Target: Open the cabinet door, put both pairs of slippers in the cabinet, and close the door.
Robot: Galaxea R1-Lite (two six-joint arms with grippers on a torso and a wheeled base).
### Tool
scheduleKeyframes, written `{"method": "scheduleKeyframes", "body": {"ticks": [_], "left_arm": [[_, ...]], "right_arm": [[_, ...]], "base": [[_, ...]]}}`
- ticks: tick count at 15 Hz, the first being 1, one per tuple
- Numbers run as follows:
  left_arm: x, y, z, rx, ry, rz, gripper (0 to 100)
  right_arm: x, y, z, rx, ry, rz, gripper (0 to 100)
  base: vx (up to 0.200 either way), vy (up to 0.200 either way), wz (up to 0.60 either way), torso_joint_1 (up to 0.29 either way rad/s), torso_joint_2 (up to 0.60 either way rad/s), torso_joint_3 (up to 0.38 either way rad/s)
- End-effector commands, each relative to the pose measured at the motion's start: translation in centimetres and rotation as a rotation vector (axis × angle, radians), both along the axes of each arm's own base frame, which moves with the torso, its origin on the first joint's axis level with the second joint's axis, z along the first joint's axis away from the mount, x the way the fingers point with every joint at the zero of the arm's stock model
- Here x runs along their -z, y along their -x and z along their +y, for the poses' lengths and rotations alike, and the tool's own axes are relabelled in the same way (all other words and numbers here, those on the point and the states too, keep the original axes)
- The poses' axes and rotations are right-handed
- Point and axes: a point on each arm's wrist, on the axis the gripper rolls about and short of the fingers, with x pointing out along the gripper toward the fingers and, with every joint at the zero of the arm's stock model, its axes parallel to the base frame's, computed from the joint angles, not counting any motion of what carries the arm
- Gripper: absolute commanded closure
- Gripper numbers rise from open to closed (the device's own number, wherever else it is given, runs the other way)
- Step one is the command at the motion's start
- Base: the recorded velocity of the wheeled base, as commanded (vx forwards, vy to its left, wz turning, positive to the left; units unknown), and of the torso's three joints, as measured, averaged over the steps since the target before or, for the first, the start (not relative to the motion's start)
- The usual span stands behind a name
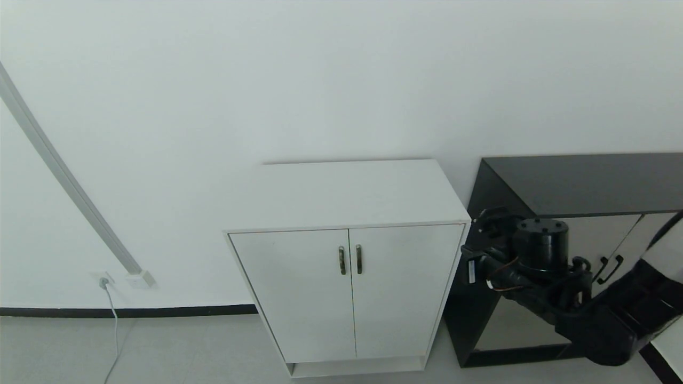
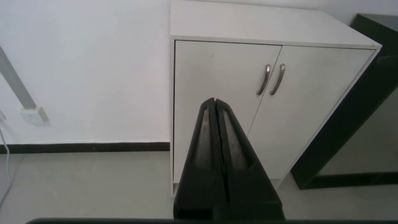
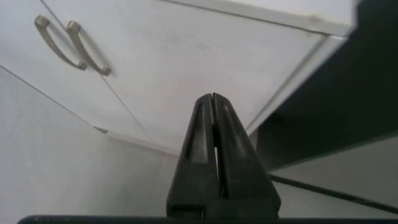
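The white cabinet (image 1: 347, 202) stands against the wall with both doors closed. Two metal handles (image 1: 342, 260) meet at the middle seam. In the left wrist view the cabinet (image 2: 217, 68) is straight ahead, handles (image 2: 271, 79) up and to the side of my left gripper (image 2: 214, 101), which is shut on nothing and well short of the doors. My right gripper (image 3: 213, 96) is shut and empty, aimed at the right-hand door (image 3: 186, 56) near the cabinet's right edge. The right arm (image 1: 539, 250) hangs beside the cabinet's right side.
A black cabinet (image 1: 581, 181) with mirrored doors stands close on the right, leaving a narrow gap. A wall socket with a cable (image 1: 105, 282) and a slanted cable duct (image 1: 53, 160) are at the left. Open floor (image 1: 187, 352) lies in front.
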Motion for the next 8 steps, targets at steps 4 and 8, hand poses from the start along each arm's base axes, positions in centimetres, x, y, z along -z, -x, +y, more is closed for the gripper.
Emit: {"method": "scheduleKeyframes", "body": {"ticks": [4,8], "left_arm": [[0.0,0.0,0.0,0.001,0.0,0.0,100],[0.0,0.0,0.0,0.001,0.0,0.0,100]], "right_arm": [[-2.6,6.7,-7.1,0.134,-0.014,-0.052,100],[-2.8,11.6,-9.0,0.139,-0.018,-0.055,100]], "base": [[0.0,0.0,0.0,0.0,0.0,0.0],[0.0,0.0,0.0,0.0,0.0,0.0]]}}
